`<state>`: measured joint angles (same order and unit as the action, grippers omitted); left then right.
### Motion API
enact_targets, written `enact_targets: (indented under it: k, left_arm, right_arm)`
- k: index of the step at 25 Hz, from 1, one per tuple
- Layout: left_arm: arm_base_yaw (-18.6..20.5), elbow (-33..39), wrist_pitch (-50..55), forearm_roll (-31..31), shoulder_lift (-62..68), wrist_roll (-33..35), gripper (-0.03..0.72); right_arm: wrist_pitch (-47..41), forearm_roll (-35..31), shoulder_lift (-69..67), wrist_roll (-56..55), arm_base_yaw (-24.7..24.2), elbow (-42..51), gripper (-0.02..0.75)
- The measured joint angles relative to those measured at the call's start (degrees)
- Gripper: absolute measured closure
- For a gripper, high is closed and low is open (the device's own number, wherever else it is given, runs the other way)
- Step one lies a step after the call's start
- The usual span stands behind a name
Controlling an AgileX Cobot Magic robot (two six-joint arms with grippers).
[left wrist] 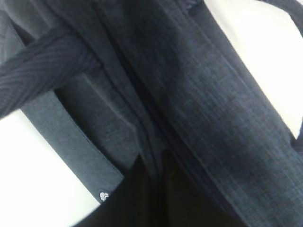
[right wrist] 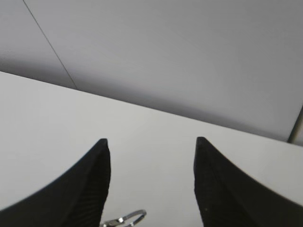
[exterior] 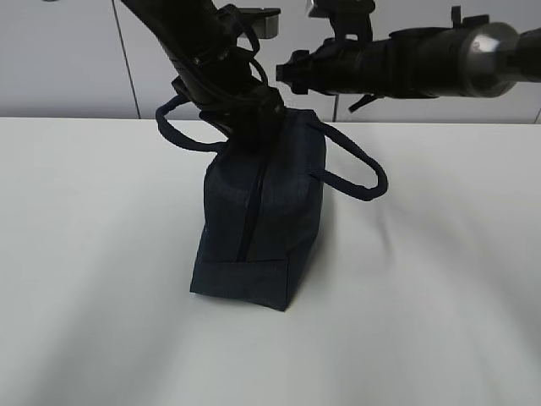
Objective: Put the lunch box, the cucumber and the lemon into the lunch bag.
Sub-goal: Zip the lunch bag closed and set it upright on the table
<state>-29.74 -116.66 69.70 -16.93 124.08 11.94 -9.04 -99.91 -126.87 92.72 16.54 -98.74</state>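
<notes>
While the left claw [exterior: 245,127] presses down at the top end of the lunch bag [exterior: 262,220], its jaws pressed together, apparently on fabric beside the zip, the right claw [right wrist: 151,184] hovers just above with its 2 fingers [right wrist: 85,189] spread and empty, the metal ring pull [right wrist: 128,218] just below them. The bag stands on end on the white bench [exterior: 439,296], zip line looking shut, its 2 handles [exterior: 351,165] looping out. Lunch box, cucumber and lemon show nowhere, so presumably they are packed. To finish well, lift the right claw straight clear of the ring, then release the left gently so the bag does not topple.
</notes>
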Motion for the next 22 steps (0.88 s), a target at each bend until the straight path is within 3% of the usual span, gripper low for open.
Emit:
enact_targets:
  k: [17,22]
  left_arm:
    - [0.20,0.00,-0.03,0.00,0.00,0.09,0.701]
    - [0.20,0.00,-1.40,0.00,0.00,0.09,0.701]
  right_arm:
    - [-1.23,6.21,5.11,0.20,-2.98,1.68,0.316]
    - [-4.37,9.45,8.31,0.20,-3.52,4.25,0.374]
